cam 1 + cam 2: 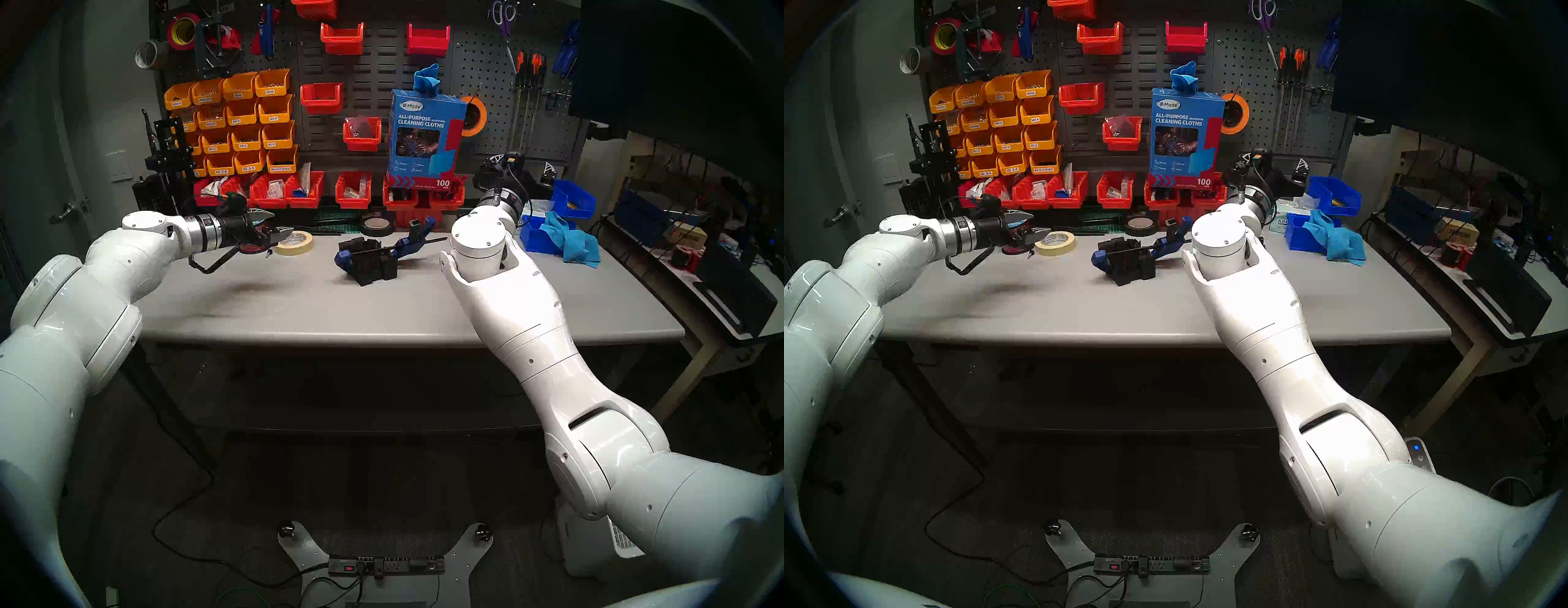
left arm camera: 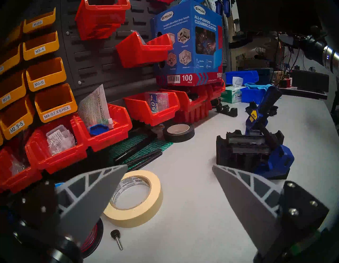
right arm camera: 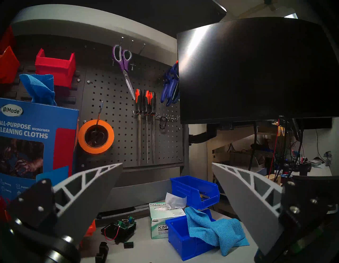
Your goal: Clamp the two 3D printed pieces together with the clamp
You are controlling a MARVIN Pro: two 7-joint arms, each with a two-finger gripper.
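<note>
Both your left gripper [image 2: 169,168] and right gripper [image 3: 167,165] hang released, holding nothing; a careless sweep could knock the clamp [image 1: 407,244] off the two 3D printed pieces [image 1: 369,261]

clamp [image 2: 257,126]: we see blue and black
printed pieces [image 2: 245,150]: matte black
tape roll [image 2: 136,197]: cream
table [image 1: 382,305]: grey

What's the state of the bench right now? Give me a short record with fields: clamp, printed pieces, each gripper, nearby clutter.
clamp: the clamp lies on the table, its bar across the printed pieces, handle raised
printed pieces: black printed pieces together at mid-table
left gripper: the left gripper is open, empty, near the masking tape
right gripper: the right gripper is open, empty, facing the pegboard
clutter: black tape, blue cloth
</note>
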